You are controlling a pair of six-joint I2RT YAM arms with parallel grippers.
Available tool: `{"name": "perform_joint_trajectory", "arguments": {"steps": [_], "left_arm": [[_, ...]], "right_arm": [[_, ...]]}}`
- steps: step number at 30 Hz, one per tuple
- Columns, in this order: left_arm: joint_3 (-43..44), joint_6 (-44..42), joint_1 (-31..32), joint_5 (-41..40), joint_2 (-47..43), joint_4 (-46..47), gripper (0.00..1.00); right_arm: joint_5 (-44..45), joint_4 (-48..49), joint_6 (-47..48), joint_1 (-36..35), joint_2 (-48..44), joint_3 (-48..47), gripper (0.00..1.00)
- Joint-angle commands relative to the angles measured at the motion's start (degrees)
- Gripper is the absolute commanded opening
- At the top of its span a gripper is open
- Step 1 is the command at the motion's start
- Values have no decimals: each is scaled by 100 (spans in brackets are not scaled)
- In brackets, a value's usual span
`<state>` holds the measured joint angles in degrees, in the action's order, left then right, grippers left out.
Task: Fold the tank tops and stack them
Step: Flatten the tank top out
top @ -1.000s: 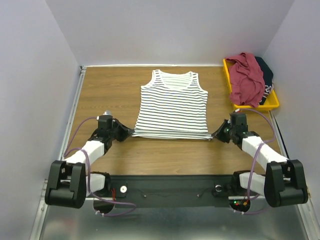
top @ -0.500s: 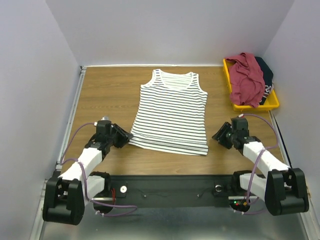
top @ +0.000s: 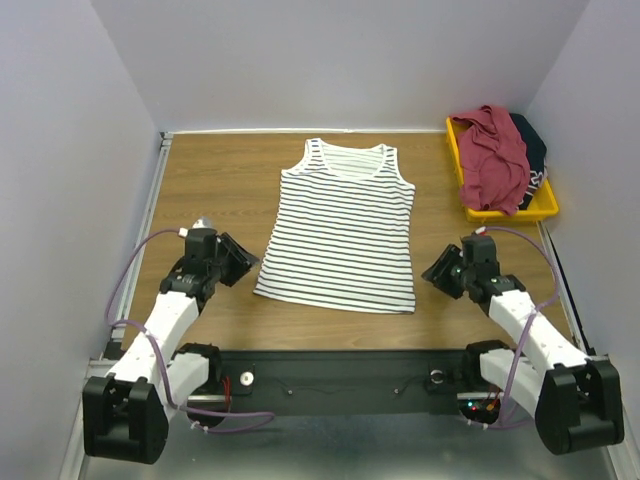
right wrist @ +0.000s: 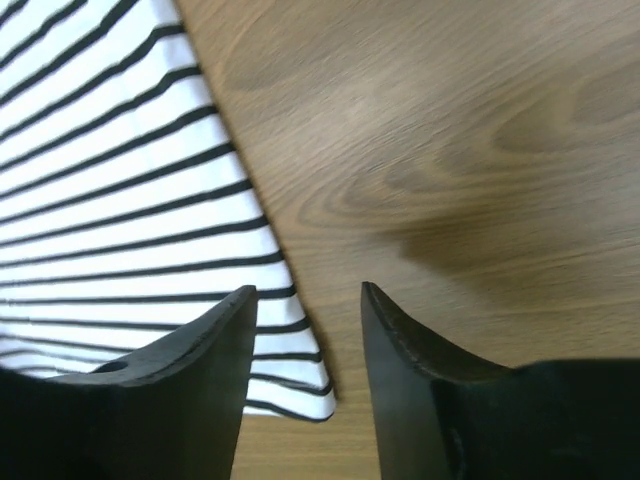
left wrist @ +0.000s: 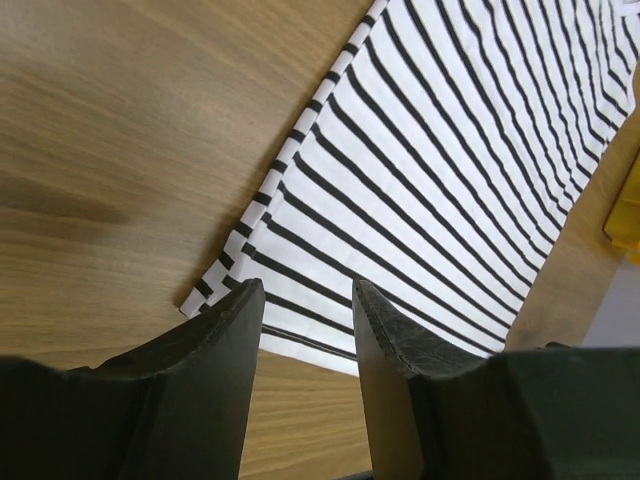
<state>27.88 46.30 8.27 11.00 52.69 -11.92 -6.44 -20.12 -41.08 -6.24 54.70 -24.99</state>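
The white tank top with thin black stripes (top: 340, 230) lies flat in the middle of the table, neck toward the far side. My left gripper (top: 241, 262) hovers open just off the hem's left corner, with nothing between its fingers. In the left wrist view the left gripper (left wrist: 305, 285) frames the striped top's (left wrist: 430, 180) corner. My right gripper (top: 438, 272) stands open a little right of the hem's right corner. The right wrist view shows the right gripper (right wrist: 305, 288) open above bare wood beside the striped top's (right wrist: 110, 200) corner. A maroon-red tank top (top: 495, 160) and a dark one (top: 532, 145) lie crumpled together.
Both crumpled tops fill a yellow plastic bin (top: 508, 214) at the far right corner of the wooden table (top: 210, 190). Pale walls close in the table on the left, right and far sides. A black rail (top: 340, 370) runs along the near edge between the arm bases.
Both grippers went from shut on the striped top's hem corners to open and let go. The hem now lies flat, nearer the front edge. Both arms drew slightly outward.
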Motion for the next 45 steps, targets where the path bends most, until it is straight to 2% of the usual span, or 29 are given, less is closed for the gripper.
{"name": "perform_joint_trajectory", "arguments": {"steps": [1, 3, 7, 11, 14, 18, 24, 27, 33, 38, 41, 45], "left_arm": [[306, -306, 16, -266, -23, -92, 49], [463, -341, 51, -274, 188, 251, 46], [1034, -525, 210, -730, 1161, 813, 46], [2060, -605, 350, -1293, 2208, 1349, 46], [2861, -920, 412, -1512, 3237, 1290, 46], [4256, -1316, 430, -1365, 4615, 1201, 46], [5550, -1712, 465, -933, 5734, 894, 46], [5798, -1923, 473, -995, 6156, 744, 46], [6070, -2116, 482, -1047, 6412, 929, 48], [6607, -2310, 465, -1057, 6877, 779, 49], [6862, -2459, 456, -1057, 7141, 806, 49], [7301, -2591, 447, -1231, 7571, 639, 49]], "right_arm": [[160, -133, -198, -447, -161, -208, 49], [326, -124, -374, -728, -100, -243, 48], [1091, -10, -664, -1748, 382, -584, 47], [1390, 385, -674, -1828, 1129, -944, 47], [1698, 491, -515, -1828, 1867, -1235, 47], [1752, 684, -305, -1601, 2510, -1402, 47], [1576, 816, 56, -1109, 3117, -1544, 48], [1242, 887, 301, -372, 3292, -1605, 48], [978, 834, 575, -272, 3056, -1737, 48], [1382, 369, 514, -790, 2354, -1772, 49], [1452, 263, 172, -1282, 1949, -1728, 49], [1847, 122, -267, -2527, 1983, -2131, 47]]}}
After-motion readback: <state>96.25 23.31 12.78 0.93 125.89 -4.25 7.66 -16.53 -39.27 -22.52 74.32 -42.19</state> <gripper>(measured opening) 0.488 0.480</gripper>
